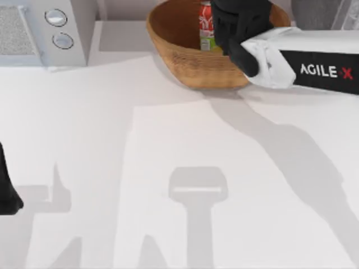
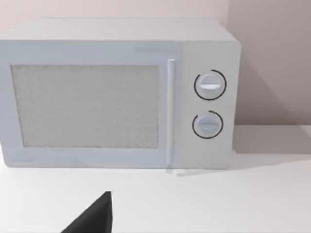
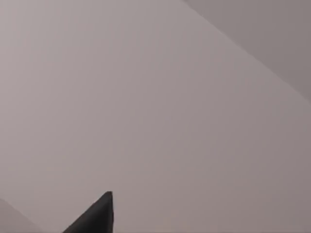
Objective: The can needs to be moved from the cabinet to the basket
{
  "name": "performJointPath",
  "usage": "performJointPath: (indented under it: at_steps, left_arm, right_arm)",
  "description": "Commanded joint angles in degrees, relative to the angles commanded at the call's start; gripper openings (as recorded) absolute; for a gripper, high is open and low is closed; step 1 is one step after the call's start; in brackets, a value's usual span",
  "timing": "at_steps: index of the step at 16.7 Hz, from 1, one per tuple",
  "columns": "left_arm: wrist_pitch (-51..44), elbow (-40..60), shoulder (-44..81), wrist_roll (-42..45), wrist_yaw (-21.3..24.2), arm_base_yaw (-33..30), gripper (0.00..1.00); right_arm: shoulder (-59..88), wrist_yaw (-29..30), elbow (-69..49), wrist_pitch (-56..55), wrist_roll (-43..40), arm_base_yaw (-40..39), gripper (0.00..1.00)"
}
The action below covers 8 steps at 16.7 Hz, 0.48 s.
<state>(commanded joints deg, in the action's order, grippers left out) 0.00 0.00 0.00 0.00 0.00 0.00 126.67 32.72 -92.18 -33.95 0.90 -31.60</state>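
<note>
The wicker basket [image 1: 185, 61] stands at the back of the table, right of centre. The red can [image 1: 206, 25] with its green band is upright inside the basket's bowl. My right gripper [image 1: 229, 25] reaches in from the right over the basket and sits tight against the can's right side; it is not holding the can. A corner of the grey cabinet [image 1: 312, 12] shows behind the right arm. My left gripper [image 1: 8, 193] is parked at the table's left edge.
A white microwave [image 1: 39, 31] with two round knobs stands at the back left, facing the left wrist camera as a microwave [image 2: 116, 92]. The right wrist view faces a bare wall. Arm shadows lie on the white table [image 1: 168, 168].
</note>
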Motion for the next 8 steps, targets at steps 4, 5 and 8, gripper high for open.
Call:
performJointPath:
  at_steps: [4, 5, 8]
  left_arm:
    - [0.00, 0.00, 0.00, 0.00, 0.00, 0.00, 1.00]
    - [0.00, 0.00, 0.00, 0.00, 0.00, 0.00, 1.00]
    - [0.00, 0.00, 0.00, 0.00, 0.00, 0.00, 1.00]
  right_arm:
    - [-4.29, -0.76, 2.78, 0.82, 0.28, 1.39, 1.00]
    - [-6.41, -1.26, 4.36, 1.43, 0.24, 1.97, 1.00]
    - [-15.48, -3.58, 11.16, 4.01, 0.13, 4.32, 1.00]
